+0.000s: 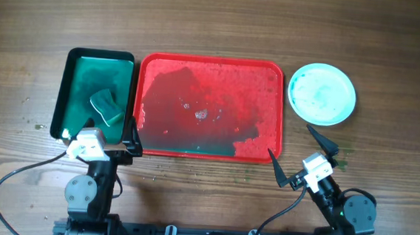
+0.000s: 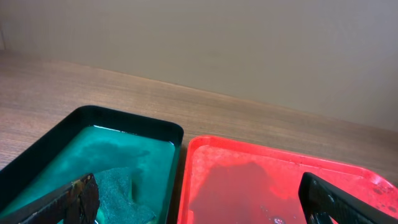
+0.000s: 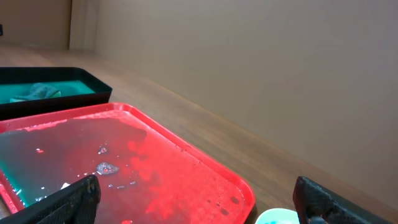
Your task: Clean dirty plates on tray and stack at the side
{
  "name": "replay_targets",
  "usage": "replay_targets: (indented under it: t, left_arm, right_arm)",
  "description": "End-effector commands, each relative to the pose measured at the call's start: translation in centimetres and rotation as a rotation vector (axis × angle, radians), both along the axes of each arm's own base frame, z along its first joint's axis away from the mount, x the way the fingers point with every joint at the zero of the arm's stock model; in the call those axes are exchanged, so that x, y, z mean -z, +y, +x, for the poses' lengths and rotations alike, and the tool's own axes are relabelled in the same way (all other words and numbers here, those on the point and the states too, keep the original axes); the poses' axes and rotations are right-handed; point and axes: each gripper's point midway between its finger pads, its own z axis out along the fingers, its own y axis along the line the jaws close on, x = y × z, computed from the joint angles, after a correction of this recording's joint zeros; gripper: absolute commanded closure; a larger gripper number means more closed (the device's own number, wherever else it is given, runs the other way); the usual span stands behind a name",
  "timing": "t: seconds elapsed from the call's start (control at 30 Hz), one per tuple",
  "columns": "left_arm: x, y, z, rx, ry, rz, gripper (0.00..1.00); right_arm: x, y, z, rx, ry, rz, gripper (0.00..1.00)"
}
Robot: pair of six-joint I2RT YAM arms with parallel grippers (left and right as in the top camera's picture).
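The red tray (image 1: 208,106) lies mid-table, wet with murky teal water and foam, with no plate on it. It also shows in the left wrist view (image 2: 273,180) and the right wrist view (image 3: 124,168). The plates (image 1: 322,93) sit as a white, aqua-rimmed stack right of the tray; how many I cannot tell. An edge shows in the right wrist view (image 3: 277,217). My left gripper (image 1: 131,138) is open and empty at the tray's front left corner. My right gripper (image 1: 304,154) is open and empty near the tray's front right corner, in front of the plates.
A dark green tray (image 1: 95,93) of teal water holds a green cloth (image 1: 106,105), left of the red tray. It shows in the left wrist view (image 2: 93,155). Bare wooden table (image 1: 383,181) surrounds everything.
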Motion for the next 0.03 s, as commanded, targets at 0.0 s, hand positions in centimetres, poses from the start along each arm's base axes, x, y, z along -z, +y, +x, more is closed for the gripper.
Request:
replay_targets:
  t: [0.0]
  left_arm:
    - [0.13, -0.09, -0.01, 0.007, -0.001, -0.01, 0.0]
  right_arm:
    - [-0.17, 0.14, -0.15, -0.012, -0.013, -0.003, 0.0]
